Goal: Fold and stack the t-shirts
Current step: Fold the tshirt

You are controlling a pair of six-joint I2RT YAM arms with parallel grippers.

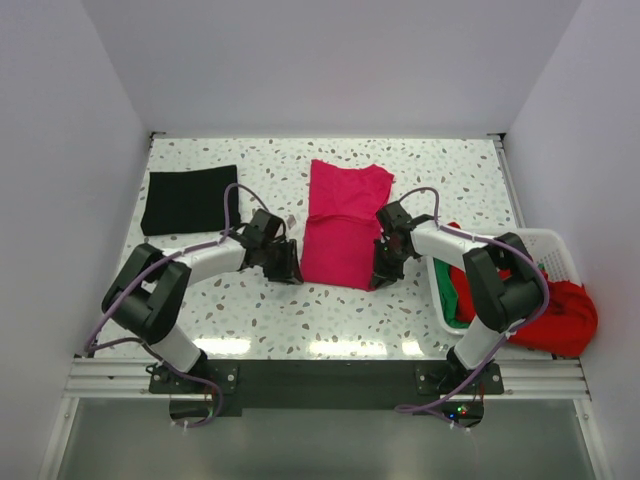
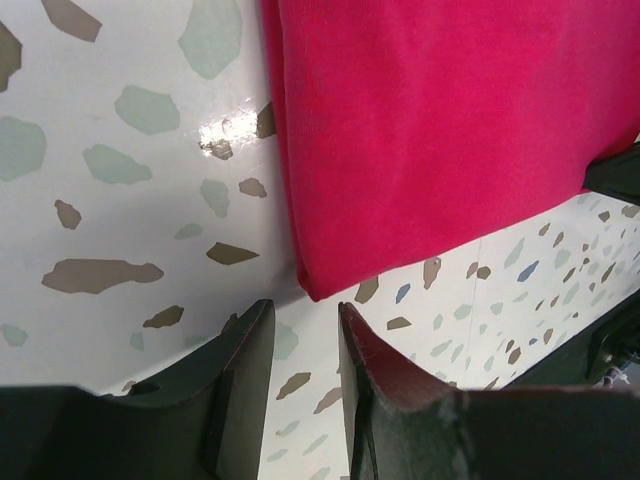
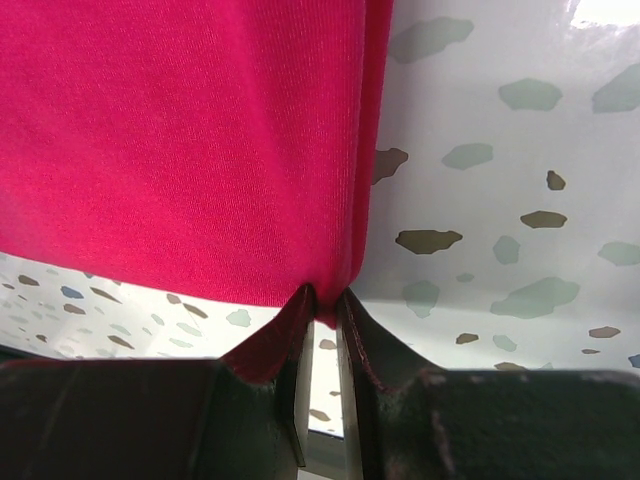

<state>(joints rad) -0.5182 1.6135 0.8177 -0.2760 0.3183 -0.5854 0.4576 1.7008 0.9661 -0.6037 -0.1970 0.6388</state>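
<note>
The worktop [image 1: 250, 310] carries the pink shirt [image 1: 340, 225] in its middle, lying flat as a long panel that runs from near the far edge toward the near one. It looks partly folded, with one crosswise fold made and another still to make.

A basket [image 1: 555, 245] sits at the right edge. A red shirt [image 1: 570, 315] spills over its side and a green shirt [image 1: 462, 305] is bunched inside, and both look untouched. The black shirt [image 1: 190, 200] lies folded by the far left corner, so I judge one of four done and no stack begun.

The right gripper [image 3: 322, 300] is pinched onto the pink shirt's near right corner. The left gripper [image 2: 305, 320] sits at the near left corner with its jaws parted, the cloth just ahead of them and not between them.
</note>
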